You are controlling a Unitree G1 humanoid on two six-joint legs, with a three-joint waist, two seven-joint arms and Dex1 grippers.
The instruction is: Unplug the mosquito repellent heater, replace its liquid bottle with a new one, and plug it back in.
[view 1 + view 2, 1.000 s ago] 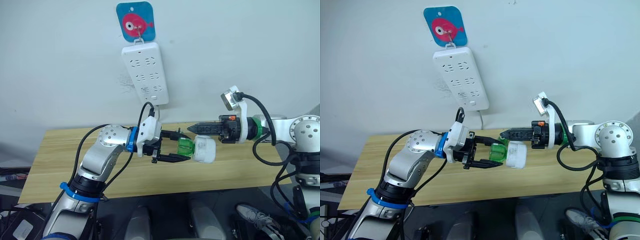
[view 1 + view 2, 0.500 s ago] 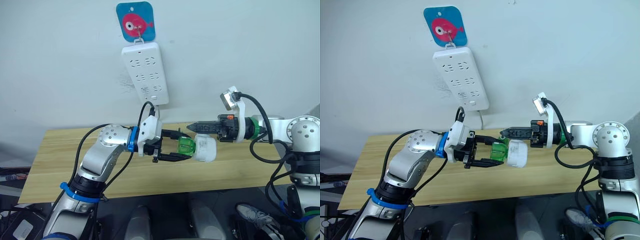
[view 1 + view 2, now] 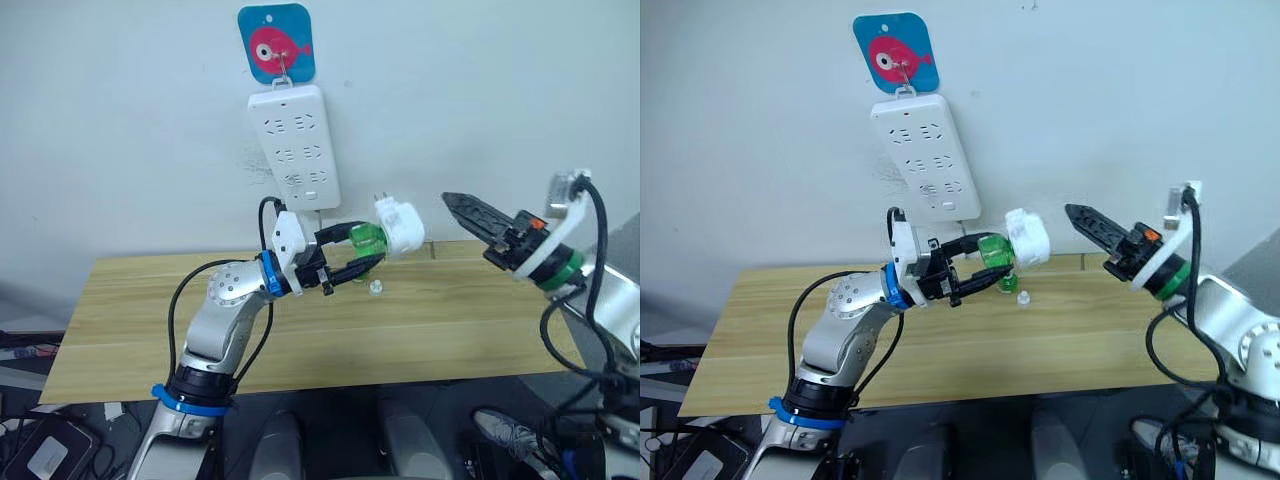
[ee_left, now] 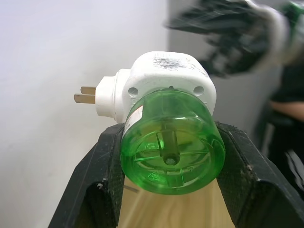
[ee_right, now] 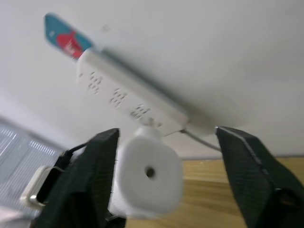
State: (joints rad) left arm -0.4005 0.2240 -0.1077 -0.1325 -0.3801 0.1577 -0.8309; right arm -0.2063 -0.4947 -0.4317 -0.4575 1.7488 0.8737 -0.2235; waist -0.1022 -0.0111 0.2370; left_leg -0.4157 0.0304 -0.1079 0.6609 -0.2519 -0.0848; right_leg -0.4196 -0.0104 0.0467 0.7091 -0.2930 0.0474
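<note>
Above the table's (image 3: 130, 330) far edge, just below the wall-hung power strip (image 3: 296, 145), the left gripper (image 3: 350, 255) is clamped on the green bottle (image 3: 366, 239) of the mosquito repellent heater (image 3: 399, 225), prongs toward the strip. Replugging looks next: align prongs with a socket. The right gripper (image 5: 166, 161) hangs spread open, apart.

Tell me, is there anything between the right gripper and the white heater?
Nothing. In the left eye view only bare wall shows between the open right gripper and the heater, which the left gripper holds by its green bottle.
</note>
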